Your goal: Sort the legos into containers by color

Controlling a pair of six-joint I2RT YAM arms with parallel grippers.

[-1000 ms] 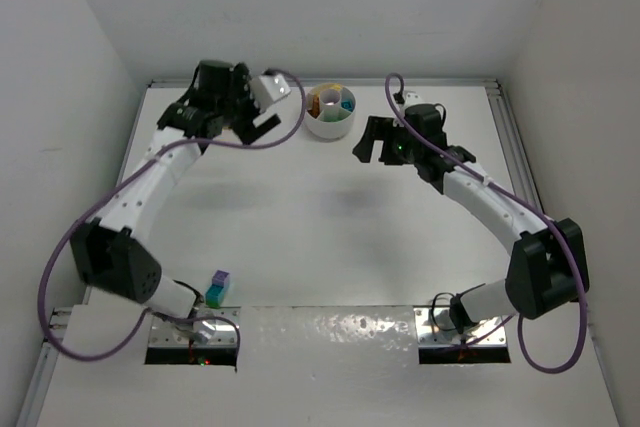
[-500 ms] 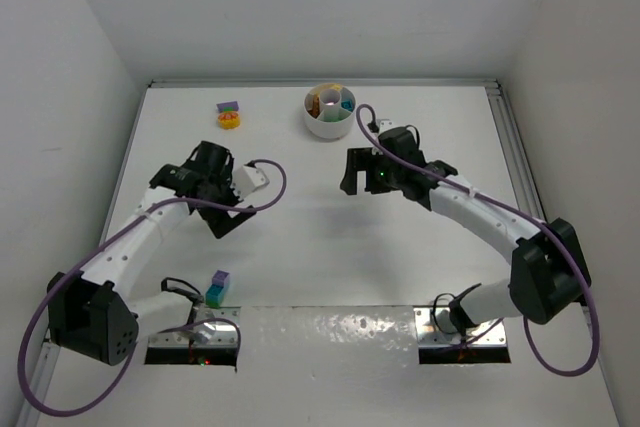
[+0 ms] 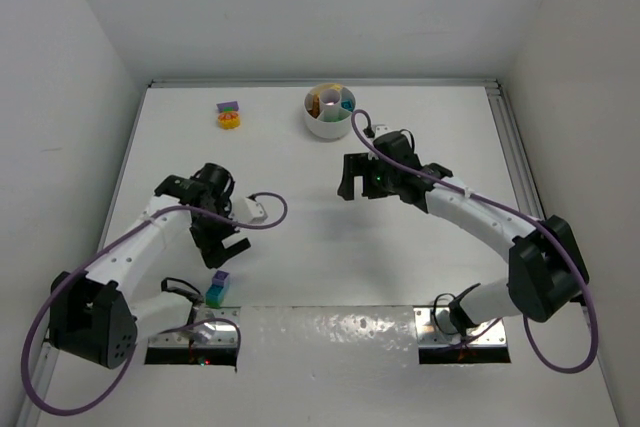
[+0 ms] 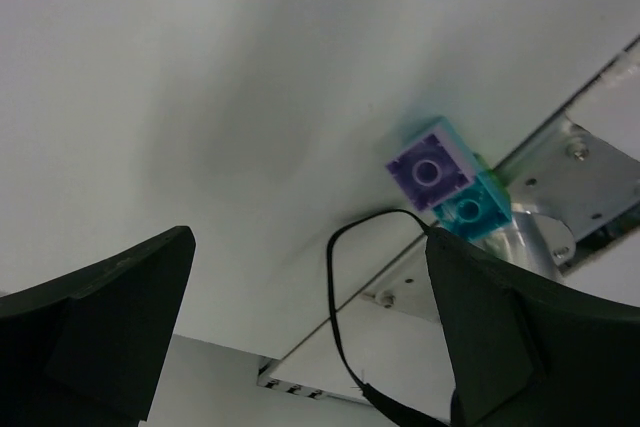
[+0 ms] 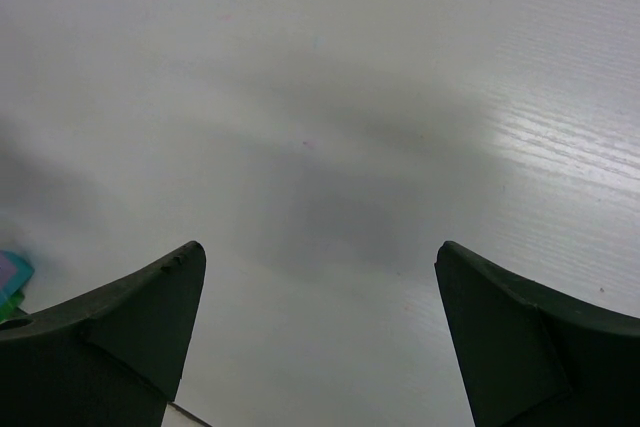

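Note:
A small stack of purple, teal and green legos stands at the near edge by the left arm's base. In the left wrist view the purple brick sits on top of the teal one. My left gripper is open and empty, just beyond that stack. An orange and purple lego pair lies at the far left. The round white dish at the far middle holds yellow, orange and teal pieces. My right gripper is open and empty over bare table near the middle.
White walls close in the table on the left, far and right sides. A metal strip with the arm bases runs along the near edge. A thin black cable loops near the left gripper. A sliver of the brick stack shows at the right wrist view's left edge.
My left arm has swung back from the far side beside the dish to the near edge by the stack, uncovering the orange and purple pair. My right gripper has moved slightly left and nearer.

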